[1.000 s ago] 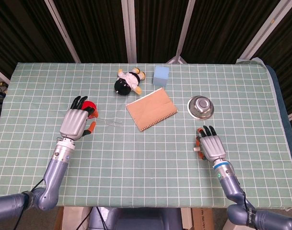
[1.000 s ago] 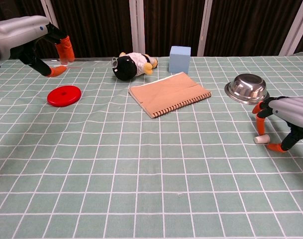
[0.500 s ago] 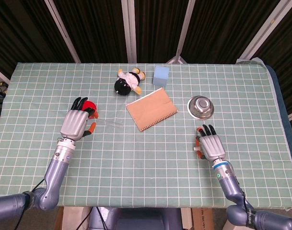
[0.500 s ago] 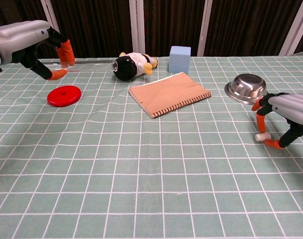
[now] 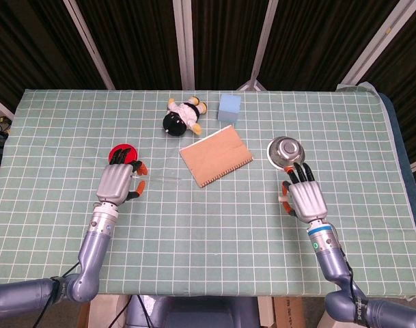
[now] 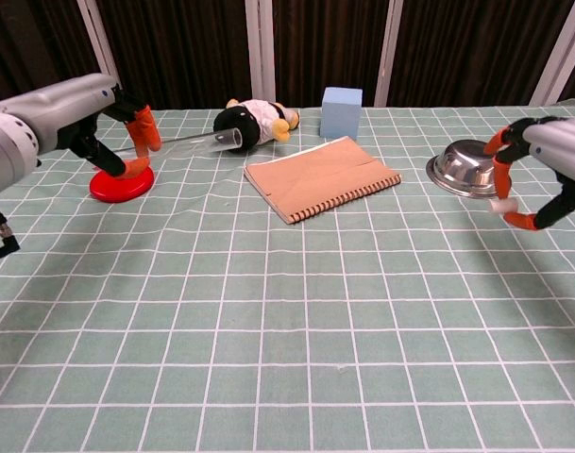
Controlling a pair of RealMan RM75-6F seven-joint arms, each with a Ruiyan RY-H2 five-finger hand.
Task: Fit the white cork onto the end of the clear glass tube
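Above the table's left side, the left hand (image 6: 126, 132) holds the clear glass tube (image 6: 188, 142) pinched at one end, the tube lying roughly level and its open mouth pointing toward the table's middle, just short of the plush toy (image 6: 252, 123). Over the right side, near the steel bowl (image 6: 470, 166), the right hand (image 6: 542, 175) pinches the white cork (image 6: 500, 203) between thumb and a fingertip, lifted off the green checked cloth (image 6: 287, 311). Both pieces appear picked up, which is judged the first half of the job; the two hands remain well apart, with the brown notebook (image 6: 322, 176) lying between them. What is left, by the look of it, is bringing cork and tube mouth together over the middle and pressing the cork home. A red disc (image 6: 117, 183) on the left side and a blue block (image 6: 341, 111) toward the far edge sit untouched.
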